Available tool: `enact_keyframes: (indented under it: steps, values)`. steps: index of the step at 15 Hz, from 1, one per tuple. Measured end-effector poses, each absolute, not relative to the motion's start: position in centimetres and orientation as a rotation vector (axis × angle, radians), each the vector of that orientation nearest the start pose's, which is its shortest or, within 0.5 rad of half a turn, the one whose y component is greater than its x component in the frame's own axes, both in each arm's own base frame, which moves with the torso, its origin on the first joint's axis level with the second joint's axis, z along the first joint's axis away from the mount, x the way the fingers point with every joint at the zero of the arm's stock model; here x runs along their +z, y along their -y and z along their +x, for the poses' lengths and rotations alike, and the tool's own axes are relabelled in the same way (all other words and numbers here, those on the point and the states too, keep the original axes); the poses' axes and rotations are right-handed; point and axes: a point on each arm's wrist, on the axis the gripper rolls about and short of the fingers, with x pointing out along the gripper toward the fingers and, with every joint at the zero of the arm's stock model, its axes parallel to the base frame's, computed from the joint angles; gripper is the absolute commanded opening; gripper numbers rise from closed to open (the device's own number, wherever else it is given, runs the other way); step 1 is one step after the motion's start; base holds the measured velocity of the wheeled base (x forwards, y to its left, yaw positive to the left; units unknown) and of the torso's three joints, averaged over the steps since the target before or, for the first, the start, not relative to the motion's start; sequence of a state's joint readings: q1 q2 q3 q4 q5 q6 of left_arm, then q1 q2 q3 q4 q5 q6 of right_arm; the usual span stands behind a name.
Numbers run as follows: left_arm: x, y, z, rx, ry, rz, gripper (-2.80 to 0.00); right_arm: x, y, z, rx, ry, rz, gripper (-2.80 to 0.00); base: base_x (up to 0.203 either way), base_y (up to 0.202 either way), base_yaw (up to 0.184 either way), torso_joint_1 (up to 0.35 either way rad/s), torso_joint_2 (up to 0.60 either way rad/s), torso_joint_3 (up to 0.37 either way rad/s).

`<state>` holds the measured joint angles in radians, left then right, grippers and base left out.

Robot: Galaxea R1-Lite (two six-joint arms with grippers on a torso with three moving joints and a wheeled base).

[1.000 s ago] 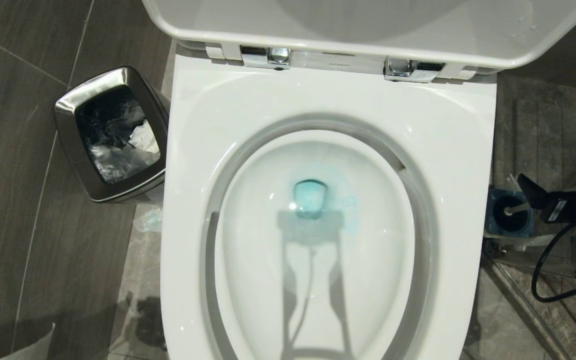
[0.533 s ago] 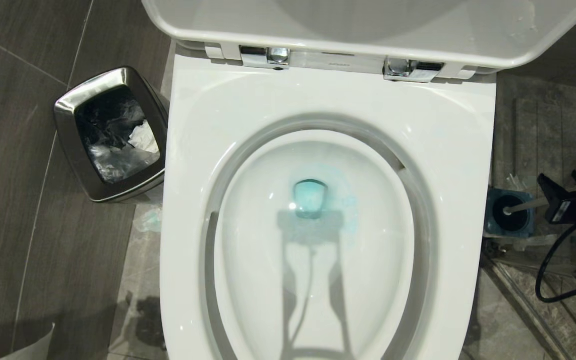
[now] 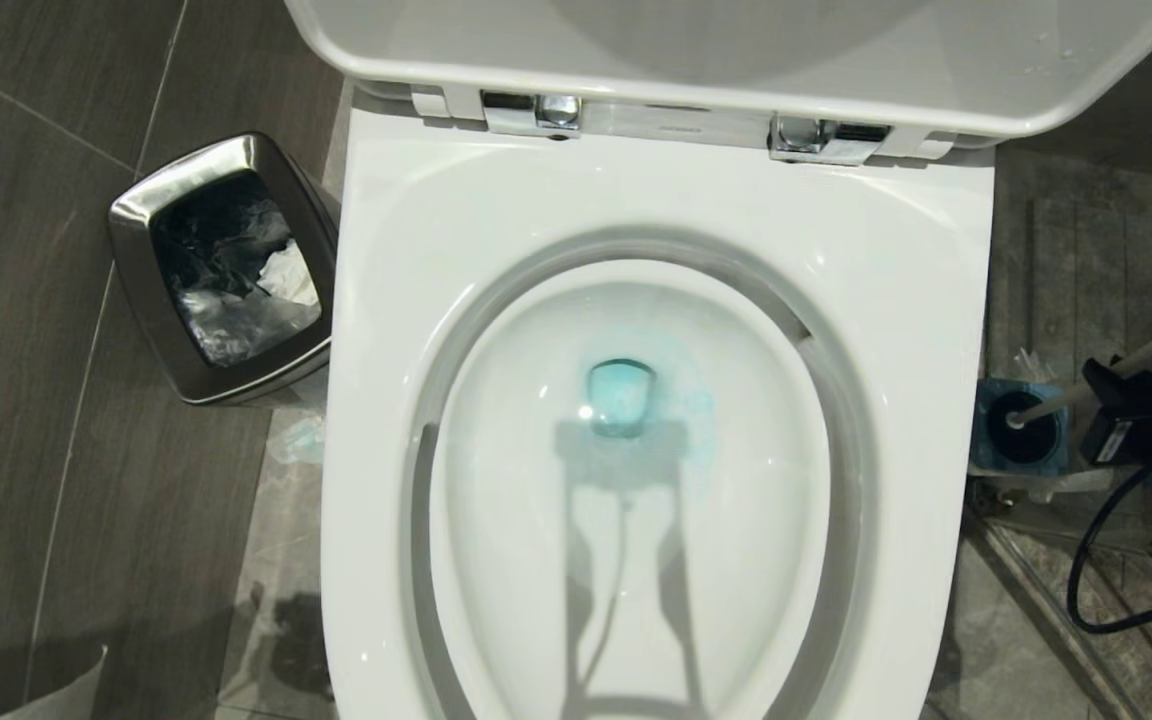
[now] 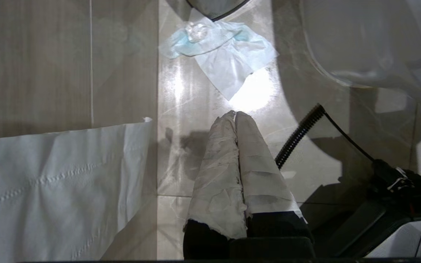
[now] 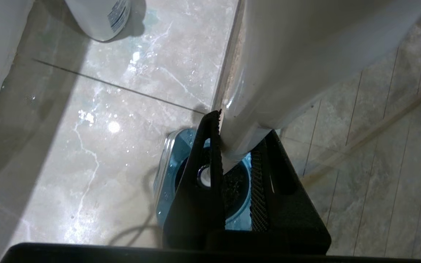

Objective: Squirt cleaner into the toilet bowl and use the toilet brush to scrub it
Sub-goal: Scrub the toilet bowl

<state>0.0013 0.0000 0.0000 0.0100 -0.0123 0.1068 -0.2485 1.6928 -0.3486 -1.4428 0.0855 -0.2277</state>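
My right gripper (image 5: pixel 234 160) is down on the floor side of the toilet bowl (image 3: pixel 656 210), past its right rim, and its two black ribbed fingers (image 5: pixel 210 153) are pressed against the white handle of the toilet brush (image 5: pixel 269 73). The handle runs up between them, slanting away from the bowl, so I am pinching it on both sides. In the head view the same gripper (image 3: pixel 1121 405) shows as a dark block beside the bowl's right edge, with the brush handle (image 3: pixel 1066 400) crossing it and a black cable (image 3: pixel 1086 560) looping below.

The brush's black bristle head sits inside its blue-and-grey holder (image 3: pixel 1021 435), which stands on the tiled floor just right of the bowl. Seen from my wrist, the holder (image 5: pixel 174 157) lies directly under my fingers.

Inside the bowl, teal-blue cleaner (image 3: pixel 621 395) pools at the drain and tints the water around it. The lid (image 3: pixel 736 60) is raised behind the bowl on chrome hinges (image 3: pixel 536 108).

Left of the bowl stands a steel waste bin (image 3: pixel 221 270) lined with a plastic bag.

My left gripper (image 4: pixel 235 120), its fingers wrapped in white covering, is pressed together on nothing, hanging above the floor by the bowl's left side, near a crumpled blue-stained tissue (image 4: pixel 219 51) and a sheet of white paper (image 4: pixel 49 190).
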Motion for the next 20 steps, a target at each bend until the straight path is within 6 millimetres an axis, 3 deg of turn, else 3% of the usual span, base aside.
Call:
enact_keyframes:
  steps: [8,20]
  values:
    - [7.4,0.0,-2.3,-0.011,-0.009,0.107,-2.8,15.2,5.6,22.5,-0.174,0.065,-0.205,-2.8,0.0,0.0,0.0,0.0,0.0,0.0]
    - [7.4,0.0,-2.3,-0.011,-0.009,0.107,-2.8,17.5,5.5,21.7,-0.225,0.159,-0.182,-2.8,0.0,0.0,0.0,0.0,0.0,0.0]
